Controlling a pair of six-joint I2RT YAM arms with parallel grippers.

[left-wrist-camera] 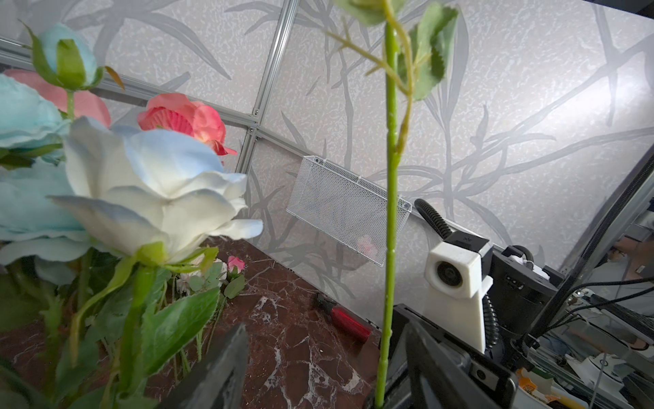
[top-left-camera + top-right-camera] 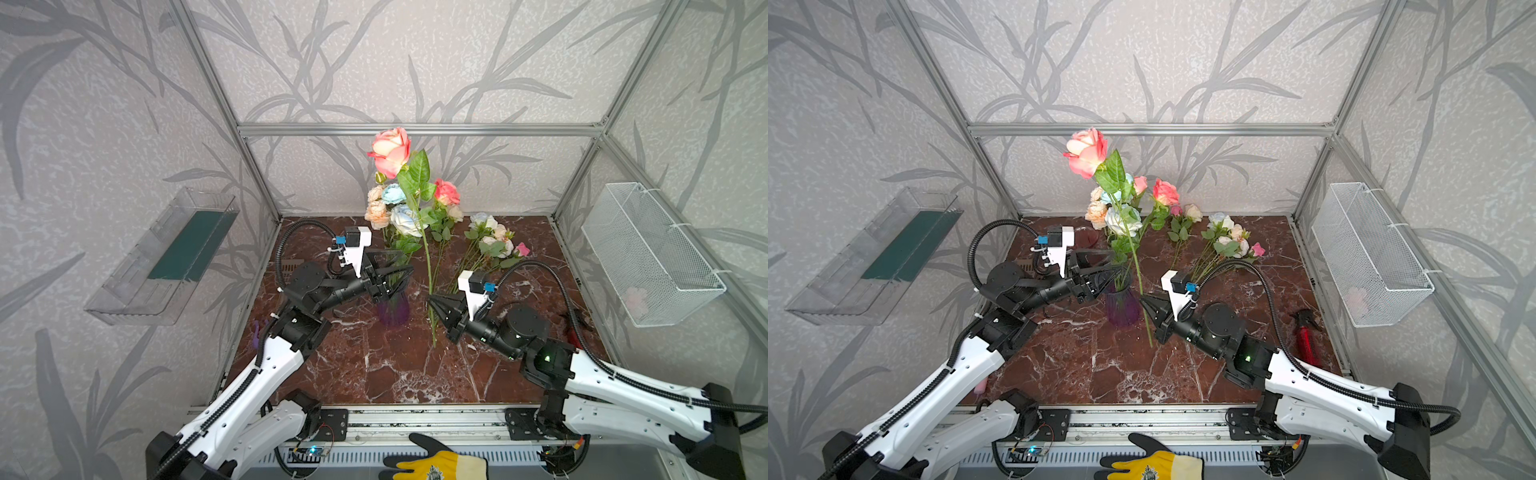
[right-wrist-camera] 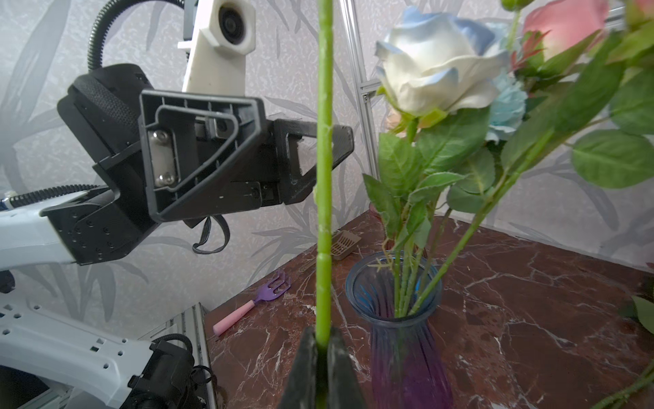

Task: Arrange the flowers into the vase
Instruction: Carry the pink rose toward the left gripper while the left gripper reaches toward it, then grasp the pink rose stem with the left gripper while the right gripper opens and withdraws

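Rose [image 2: 390, 151] [image 2: 1086, 151] [image 3: 323, 141]: pinched low on its green stem, upright with a slight lean; coral-pink head high above the fingertips, stem end hanging below them; outside the vase.
Right gripper [image 2: 432, 298] [image 2: 1144, 298] [image 3: 320, 340]: pressed together on the rose's stem.
Vase [image 2: 392, 311] [image 2: 1121, 309] [image 3: 410, 354]: glass, blue at the rim and purple lower down, upright on the table [image 2: 374, 365]; just beside the right gripper's tips, on the side toward the left gripper.
Bouquet [image 2: 403, 218] [image 1: 152, 184] [image 3: 439, 60]: stems standing in the vase; white-blue, pale blue, cream-peach and pink heads, green leaves.
Left gripper [image 2: 401, 276] [image 2: 1115, 276]: spread, nothing pinched; at the bouquet's stems, higher than the vase rim; touching or not, cannot tell.
Loose flowers [image 2: 494, 241] [image 2: 1229, 243]: lying flat past the right gripper toward the back wall; white, cream and pink heads.
Basket [image 2: 648, 257] [image 1: 346, 209]: white wire, on the wall outward of the right gripper; something pale pink inside, too dim to name.
Tray [image 2: 158, 257]: clear plastic, on the wall outward of the left gripper; dark green slab inside.
Spray bottle [image 2: 1306, 336] [image 1: 348, 322]: red, lying beside the right arm, behind the gripper.
Fork [image 3: 262, 297]: purple prongs, pink handle, flat on the table by the left arm.
Glove [image 2: 436, 463]: yellow and black, at the front edge behind both grippers; printed emblem too small to read.
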